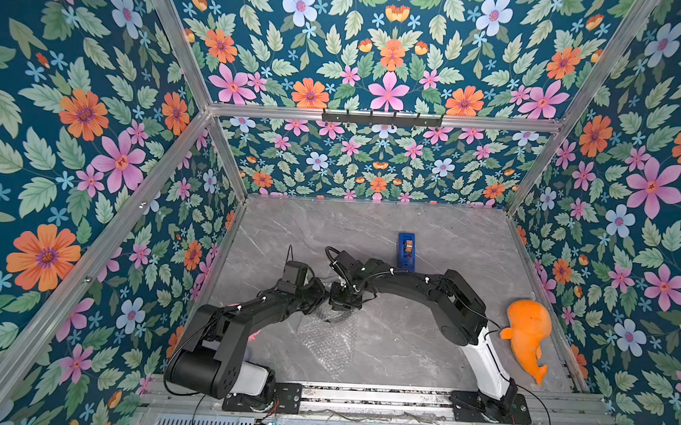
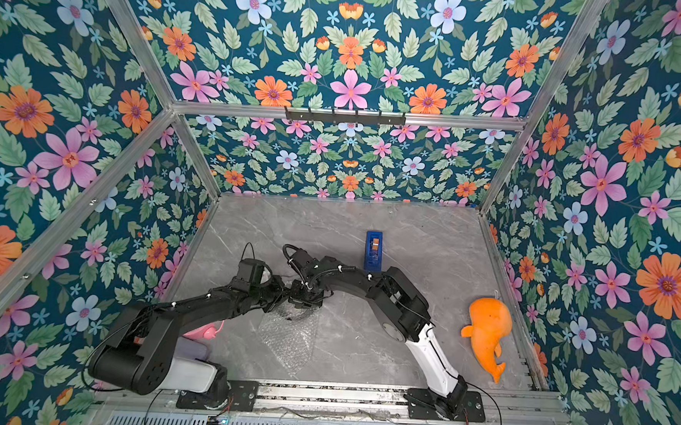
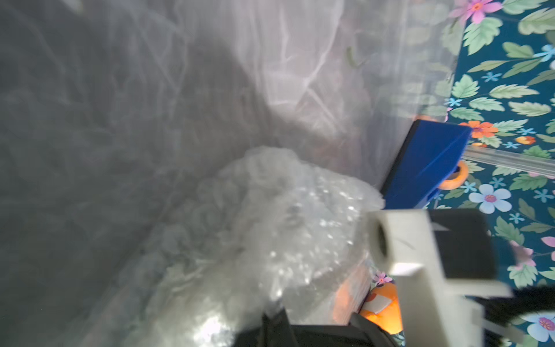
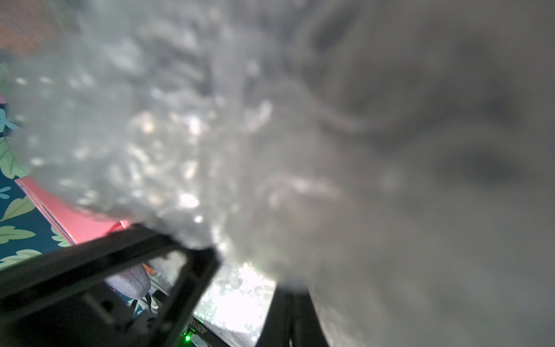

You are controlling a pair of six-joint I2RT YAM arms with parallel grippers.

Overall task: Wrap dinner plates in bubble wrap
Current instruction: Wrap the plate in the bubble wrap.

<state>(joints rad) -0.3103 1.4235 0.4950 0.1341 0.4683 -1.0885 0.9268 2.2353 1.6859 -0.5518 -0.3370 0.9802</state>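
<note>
Item: bubble wrap [image 1: 326,340], clear sheet, crumpled, lying on the grey marbled table [image 1: 403,352] near the front edge between the two arm bases, its far end drawn up to the grippers; writing: one printed code, upside down and cut off, roughly "J6251", beside a green light in the right wrist view; no other label legible. Left gripper [image 1: 319,297]: jaws clenched on a bunched fold of the wrap; right gripper [image 1: 343,301]: jaws closed, wrap pressed against them, whether pinched cannot be told; the two grippers almost touching. Also present: blue tape dispenser [image 1: 406,249] further back; orange whale toy [image 1: 528,335] at the table's right edge.
</note>
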